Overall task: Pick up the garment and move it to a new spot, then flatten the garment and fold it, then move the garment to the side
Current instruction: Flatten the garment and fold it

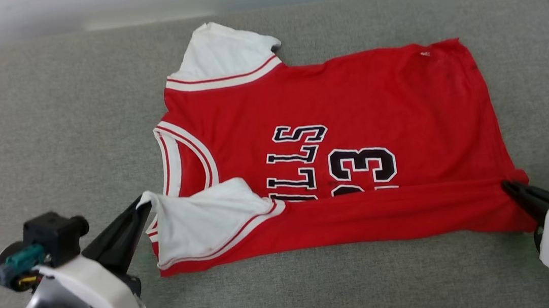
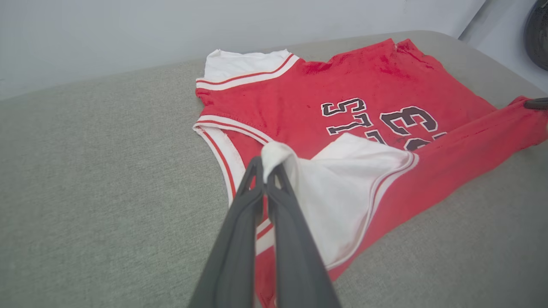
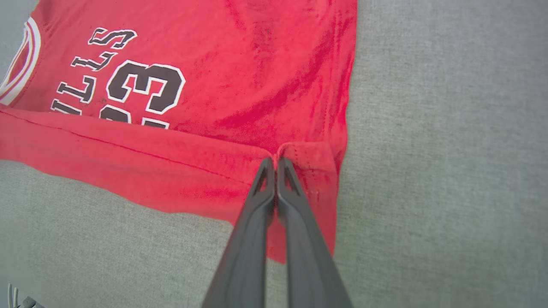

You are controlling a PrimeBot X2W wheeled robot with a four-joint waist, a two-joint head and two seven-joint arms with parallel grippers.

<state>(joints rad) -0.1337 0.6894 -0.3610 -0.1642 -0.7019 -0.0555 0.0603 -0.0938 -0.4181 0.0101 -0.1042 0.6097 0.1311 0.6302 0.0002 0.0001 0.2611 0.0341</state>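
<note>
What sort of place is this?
Likely an indoor test setup: a grey fabric-covered surface with rounded corners, a plain pale wall behind it, and one red jersey laid out.

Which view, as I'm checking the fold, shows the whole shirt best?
Head view: the entire shirt is in frame, near edge folded over. Left wrist view shows most of it, slanted; right wrist view, the hem end.

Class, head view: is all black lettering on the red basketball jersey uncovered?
No, the red basketball jersey has a folded edge hiding part of the lettering.
</note>
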